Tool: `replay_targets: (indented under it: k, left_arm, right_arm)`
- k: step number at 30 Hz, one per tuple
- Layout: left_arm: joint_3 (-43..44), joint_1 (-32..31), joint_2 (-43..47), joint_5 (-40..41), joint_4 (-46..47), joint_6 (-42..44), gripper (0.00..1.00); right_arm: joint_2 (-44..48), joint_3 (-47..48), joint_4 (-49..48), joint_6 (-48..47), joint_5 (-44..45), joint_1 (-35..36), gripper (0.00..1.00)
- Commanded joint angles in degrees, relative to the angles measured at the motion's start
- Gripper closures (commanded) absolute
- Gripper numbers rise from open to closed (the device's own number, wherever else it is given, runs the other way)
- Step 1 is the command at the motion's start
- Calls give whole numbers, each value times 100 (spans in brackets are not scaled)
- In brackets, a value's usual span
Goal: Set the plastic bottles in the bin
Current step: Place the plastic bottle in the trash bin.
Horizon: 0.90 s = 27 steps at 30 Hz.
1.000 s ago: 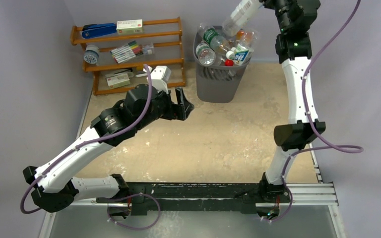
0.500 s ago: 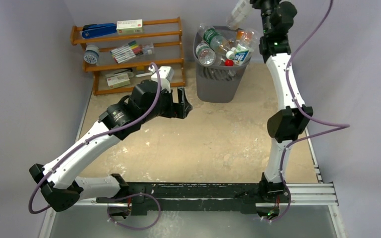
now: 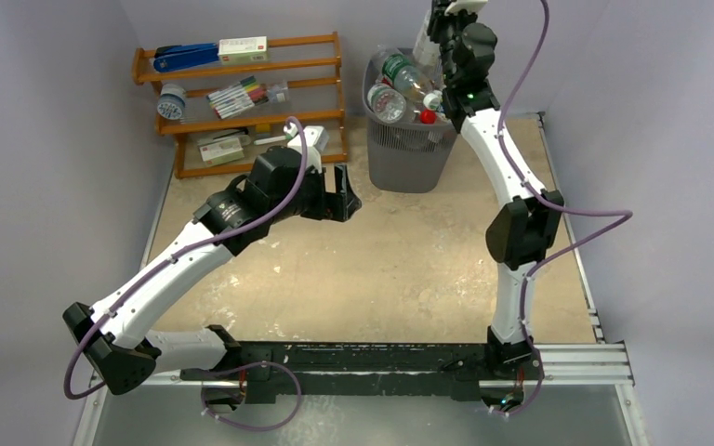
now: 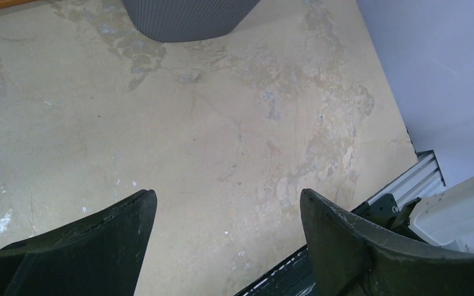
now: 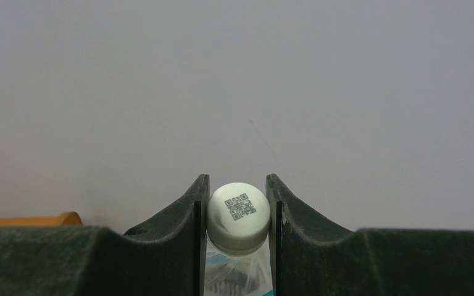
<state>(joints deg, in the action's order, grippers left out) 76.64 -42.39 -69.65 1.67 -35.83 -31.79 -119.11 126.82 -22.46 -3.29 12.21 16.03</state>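
The bottle point(image 5: 237, 214) is cropped below its cap, the bin point(image 4: 188, 18) above its base.

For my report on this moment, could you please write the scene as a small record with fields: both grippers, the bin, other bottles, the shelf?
Left gripper: open, holds nothing, above the bare table
Right gripper: shut on a clear bottle at its white cap, raised by the bin's far rim in the top view
Bin: upright, several bottles piled inside
Bottles elsewhere: none seen
Shelf rack: left of the bin, at the back wall
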Motion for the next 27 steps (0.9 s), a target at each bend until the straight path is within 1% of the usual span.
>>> replay_targets:
  k: [1,5,6,9,11,13,19,23,26,27]
  left_arm:
    - [-19,20,17,-149,346,122,14]
    - [-59,34,26,-167,372,121,14]
    - [-75,30,27,-172,387,110,14]
    - [-112,29,8,-225,441,80,13]
    - [-121,32,8,-261,473,55,13]
    - [-140,34,1,-270,490,39,13]
    - [-209,39,32,-329,570,-47,13]
    - [-242,37,62,-375,609,-111,12]
    - [-249,34,73,-393,612,-140,12]
    - [-255,42,75,-400,618,-145,12]
  right_arm:
    - [518,-612,-575,-372,540,45,87]
    - [790,-1051,-646,-383,645,80,85]
    - [870,-1153,-652,-383,664,84,83]
    - [1090,-1413,-680,-391,664,109,72]
    - [1209,-1502,-653,-392,670,110,69]
    - [1272,-1487,-567,-399,672,108,65]
    - [1254,-1185,-87,-414,563,115,59]
    - [1392,-1372,36,-330,455,128,56]
    - [1578,-1634,91,-308,301,157,43]
    - [1655,-1739,95,-298,256,172,37]
